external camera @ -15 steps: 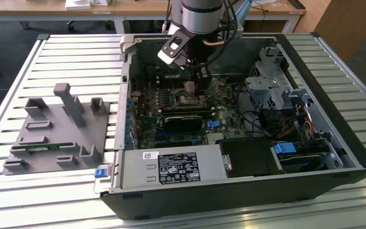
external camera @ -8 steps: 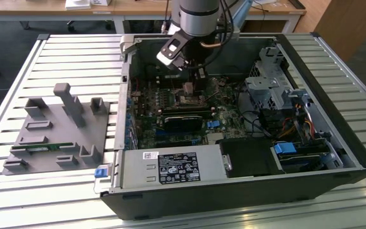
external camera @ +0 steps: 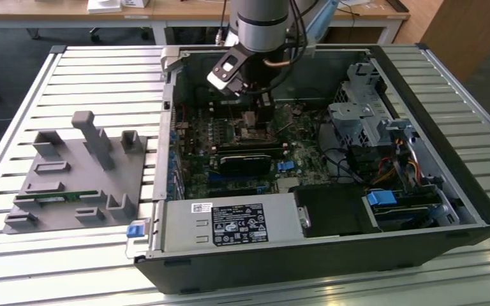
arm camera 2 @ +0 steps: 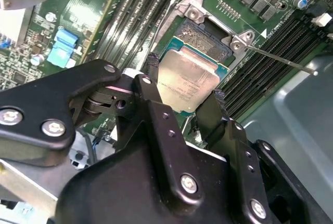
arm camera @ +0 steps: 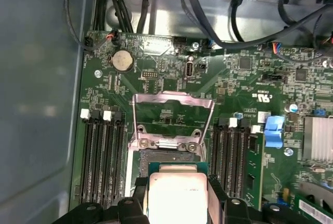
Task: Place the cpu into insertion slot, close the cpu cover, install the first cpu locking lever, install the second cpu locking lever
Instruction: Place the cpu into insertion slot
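Claw (arm camera 2: pixel 184 78) grasping cpu (arm camera 2: pixel 191 73) just above socket (arm camera 2: pixel 205 36) inside computer case (external camera: pixel 313 268); cpu cover (arm camera: pixel 174 97) open.

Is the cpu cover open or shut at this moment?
Open: in the first wrist view the cpu cover lies swung back off the socket, green board showing through its window.

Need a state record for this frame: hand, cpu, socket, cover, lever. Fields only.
hand state: hand shut on the cpu, gripping two opposite edges
cpu position: over the socket, offset from it, not seated
cover: cpu cover flipped open, socket exposed
lever: one locking lever unlatched, sticking out past the socket
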Controlling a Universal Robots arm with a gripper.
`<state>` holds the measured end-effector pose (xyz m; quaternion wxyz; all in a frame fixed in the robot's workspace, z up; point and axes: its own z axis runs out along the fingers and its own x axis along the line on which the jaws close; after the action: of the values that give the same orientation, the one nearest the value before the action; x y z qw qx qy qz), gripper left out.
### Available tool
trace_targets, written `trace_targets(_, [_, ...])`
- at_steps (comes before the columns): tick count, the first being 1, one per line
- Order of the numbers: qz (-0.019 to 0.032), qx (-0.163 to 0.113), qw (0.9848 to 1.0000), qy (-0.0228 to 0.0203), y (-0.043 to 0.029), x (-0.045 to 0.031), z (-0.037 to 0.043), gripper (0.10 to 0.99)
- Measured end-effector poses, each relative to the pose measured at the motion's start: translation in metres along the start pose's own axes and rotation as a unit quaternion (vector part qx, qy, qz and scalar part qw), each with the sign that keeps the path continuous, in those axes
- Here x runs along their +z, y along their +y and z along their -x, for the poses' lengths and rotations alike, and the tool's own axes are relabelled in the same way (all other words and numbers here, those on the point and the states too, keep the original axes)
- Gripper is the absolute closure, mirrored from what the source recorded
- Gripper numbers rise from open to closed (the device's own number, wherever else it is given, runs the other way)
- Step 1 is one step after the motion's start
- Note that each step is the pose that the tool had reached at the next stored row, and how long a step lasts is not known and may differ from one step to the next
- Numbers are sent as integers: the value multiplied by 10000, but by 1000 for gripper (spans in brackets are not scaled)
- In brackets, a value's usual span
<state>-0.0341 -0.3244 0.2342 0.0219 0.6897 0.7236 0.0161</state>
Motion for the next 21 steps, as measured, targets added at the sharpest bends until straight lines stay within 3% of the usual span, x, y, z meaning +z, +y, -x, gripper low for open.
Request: trace_targets(21, [0, 73, 10000, -3, -24, 87, -50, 549])
